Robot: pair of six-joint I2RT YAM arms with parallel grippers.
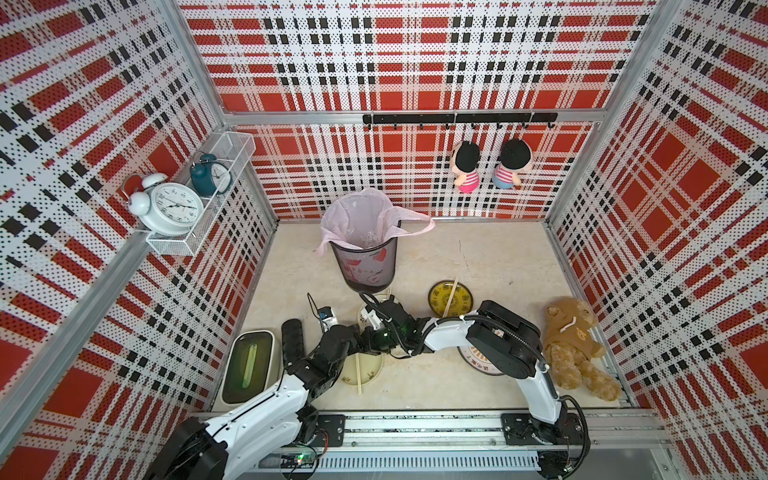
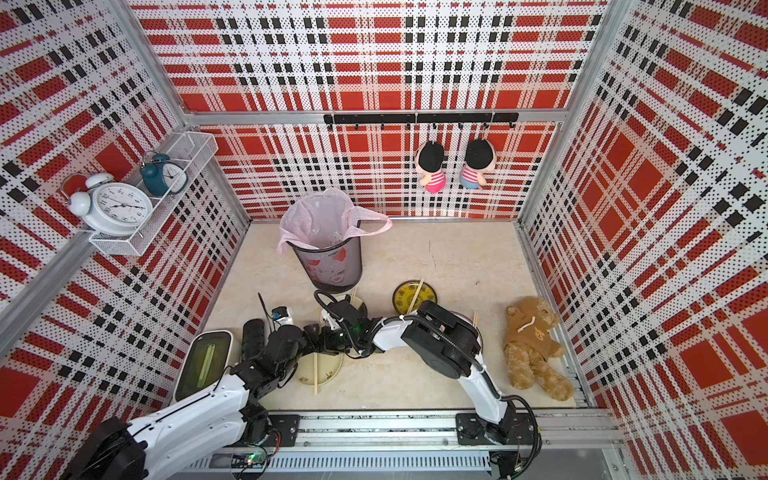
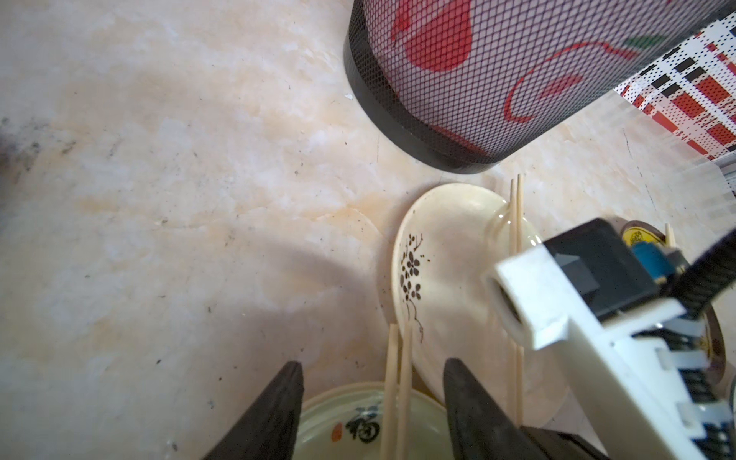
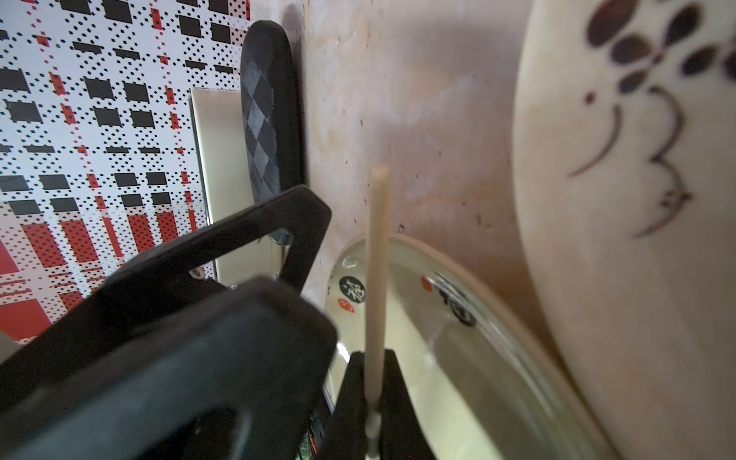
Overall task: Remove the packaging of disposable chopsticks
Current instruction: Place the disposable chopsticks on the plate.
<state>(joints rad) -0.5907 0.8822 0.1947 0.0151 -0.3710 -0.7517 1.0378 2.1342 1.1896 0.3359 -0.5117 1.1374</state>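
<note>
My right gripper (image 4: 373, 354) is shut on a pair of disposable chopsticks (image 4: 376, 271), pale wooden sticks held just above the pale green plate (image 4: 410, 350). That pair (image 3: 398, 398) runs between the fingers of my open left gripper (image 3: 373, 362), which touch nothing. In both top views the two grippers meet over the far rim of that plate (image 1: 372, 368), and the pair's near end (image 1: 358, 376) sticks out past the near rim. I cannot make out the packaging. Only a small whitish bit (image 4: 372, 430) shows deep between the right jaws.
A black mesh bin (image 1: 365, 266) with a pink liner stands just beyond the grippers. Bare pairs lie on a cream flower plate (image 3: 438, 259) and a yellow plate (image 1: 440, 299). A white box (image 1: 249, 365) sits at the left and a teddy bear (image 1: 577, 345) at the right.
</note>
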